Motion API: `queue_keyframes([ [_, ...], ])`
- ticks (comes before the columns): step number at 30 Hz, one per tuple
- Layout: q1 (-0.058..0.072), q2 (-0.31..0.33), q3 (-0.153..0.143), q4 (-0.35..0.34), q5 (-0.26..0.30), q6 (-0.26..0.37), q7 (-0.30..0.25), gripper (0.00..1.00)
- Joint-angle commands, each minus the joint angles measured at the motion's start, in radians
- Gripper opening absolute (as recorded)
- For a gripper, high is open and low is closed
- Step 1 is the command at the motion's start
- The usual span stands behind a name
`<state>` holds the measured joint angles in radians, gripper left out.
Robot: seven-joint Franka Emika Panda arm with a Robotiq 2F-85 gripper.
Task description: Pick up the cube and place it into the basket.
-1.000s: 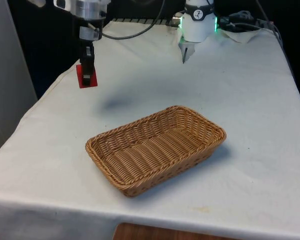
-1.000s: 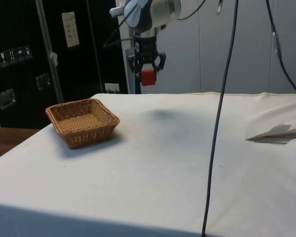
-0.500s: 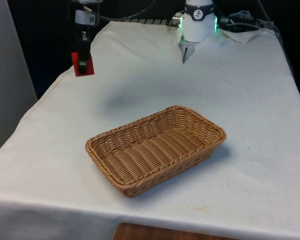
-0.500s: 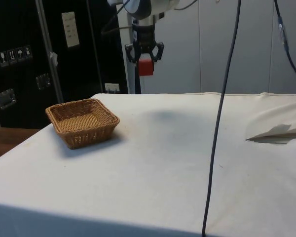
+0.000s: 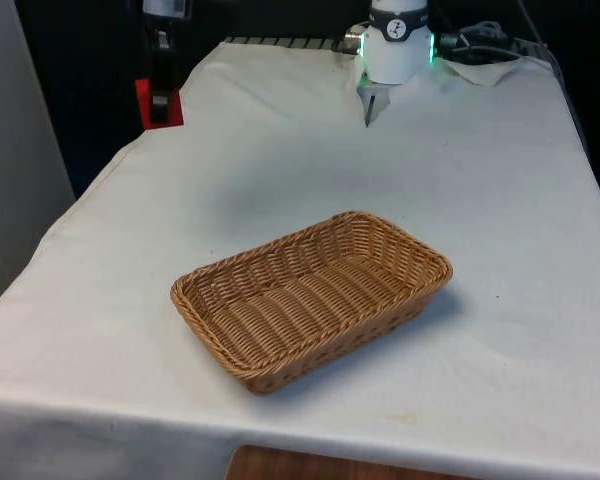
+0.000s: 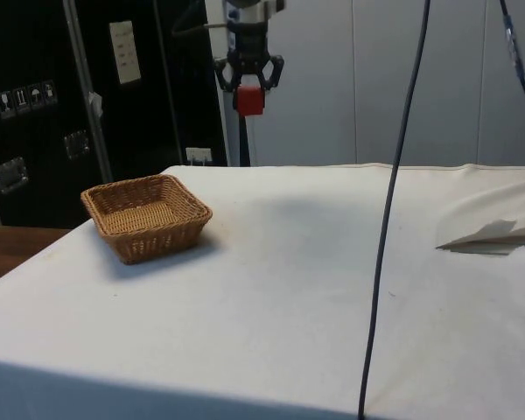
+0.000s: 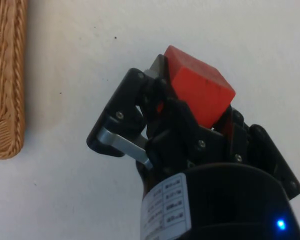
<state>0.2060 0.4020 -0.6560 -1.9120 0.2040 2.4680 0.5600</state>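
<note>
A red cube [image 5: 159,103] hangs high above the table at the front view's far left, with my gripper [image 5: 160,99] shut on it. From the side, the cube [image 6: 249,100] sits between the black fingers of the gripper [image 6: 248,87], well above the cloth and to the right of the basket. Up close the cube [image 7: 198,92] is clamped at the fingertips, tilted. The woven wicker basket [image 5: 310,297] rests near the table's front edge, holding nothing; its rim [image 7: 7,80] shows off to one side below the gripper. The basket [image 6: 145,216] stands apart from the cube.
A crumpled fold of white cloth [image 6: 499,232] lies at the side view's right. A black cable [image 6: 389,210] hangs down in front of the side camera. The table's edge [image 5: 90,190] runs just under the cube at the front view's left.
The gripper has risen with the red cube held in it, drifting slightly toward the front view's left. The basket has stayed still.
</note>
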Motion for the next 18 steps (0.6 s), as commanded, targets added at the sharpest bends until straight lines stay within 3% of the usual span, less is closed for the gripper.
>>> queue_keyframes([
  [1, 0.012, -0.007, -0.009, 0.002, -0.017, -0.01, 0.017, 0.0],
  [2, 0.015, -0.011, -0.009, 0.005, -0.021, -0.015, 0.02, 0.0],
  [3, 0.003, -0.006, 0.0, 0.004, -0.007, -0.008, 0.004, 0.0],
  [4, 0.016, -0.014, -0.009, 0.007, -0.026, -0.019, 0.023, 0.0],
  [5, 0.019, -0.021, -0.006, 0.012, -0.035, -0.025, 0.029, 0.0],
  [10, 0.029, -0.04, 0.002, 0.026, -0.063, -0.046, 0.053, 0.0],
  [11, 0.02, -0.037, 0.009, 0.026, -0.054, -0.04, 0.041, 0.0],
  [13, 0.033, -0.045, 0.004, 0.03, -0.071, -0.052, 0.059, 0.0],
  [18, 0.04, -0.057, 0.014, 0.043, -0.092, -0.068, 0.079, 0.0],
])
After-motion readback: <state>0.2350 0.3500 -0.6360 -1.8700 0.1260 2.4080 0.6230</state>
